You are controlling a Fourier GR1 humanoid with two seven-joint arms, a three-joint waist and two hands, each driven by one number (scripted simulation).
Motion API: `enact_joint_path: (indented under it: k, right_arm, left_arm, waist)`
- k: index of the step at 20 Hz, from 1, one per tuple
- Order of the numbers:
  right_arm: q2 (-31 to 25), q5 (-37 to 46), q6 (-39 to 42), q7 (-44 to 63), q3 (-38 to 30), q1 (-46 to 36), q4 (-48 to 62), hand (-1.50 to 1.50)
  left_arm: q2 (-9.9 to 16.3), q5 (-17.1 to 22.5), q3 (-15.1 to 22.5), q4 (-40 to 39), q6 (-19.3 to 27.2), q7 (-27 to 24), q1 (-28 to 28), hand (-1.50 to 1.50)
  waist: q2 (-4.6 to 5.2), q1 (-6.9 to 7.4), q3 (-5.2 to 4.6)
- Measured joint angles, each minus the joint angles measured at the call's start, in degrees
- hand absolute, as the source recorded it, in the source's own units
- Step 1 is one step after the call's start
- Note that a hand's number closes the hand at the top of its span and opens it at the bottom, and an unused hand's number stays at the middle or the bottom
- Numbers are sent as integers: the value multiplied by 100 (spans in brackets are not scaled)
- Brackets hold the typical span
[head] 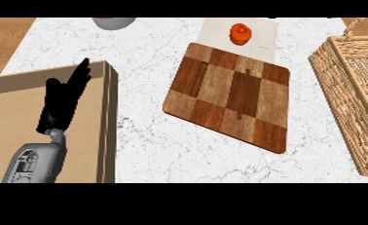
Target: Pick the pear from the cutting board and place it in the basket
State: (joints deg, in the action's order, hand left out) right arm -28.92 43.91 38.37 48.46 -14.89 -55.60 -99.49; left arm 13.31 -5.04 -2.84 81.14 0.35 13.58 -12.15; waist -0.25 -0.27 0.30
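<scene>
cam: head view only | looks steeply down on bench | fairly near | cutting board mid-frame, basket cut by rt edge | no 2nd view to share

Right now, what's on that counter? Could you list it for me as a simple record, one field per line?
Counter: white marbled top
Cutting board: checkered wood, lying at a slant mid-counter, nothing on it
Orange-red fruit: on a white mat behind the board, fruit at
Basket: wicker, at the right edge, partly out of view
Wooden box: open, at the left
Grey bowl: at the top edge, mostly cut off
Left hand: open, fingers up, over the box
Right hand: not in view
</scene>
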Motion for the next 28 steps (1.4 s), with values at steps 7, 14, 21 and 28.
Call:
enact_joint_path:
  k: [7, 14, 21, 28]
  right_arm:
    - [-1045, 120, 102, -822, -462, 618, 829, 150]
    - [-1639, -30, -341, -2167, -909, 1334, 1594, 150]
    - [-1790, -109, -789, -3091, -1101, 1960, 2111, 150]
    - [-1522, -195, -1263, -3464, -1206, 2162, 2983, -150]
  left_arm:
    - [6, -10, 12, 12, -33, 18, -39, 0]
    - [-11, -28, -13, 34, -71, 7, 6, 0]
    - [-19, -63, -38, -23, -78, 12, -38, 0]
    - [-30, -101, 7, 46, -90, 89, -27, 0]
  waist:
    - [15, 22, 4]
    - [14, 33, 1]
    - [11, 40, 0]
    - [15, 63, -1]
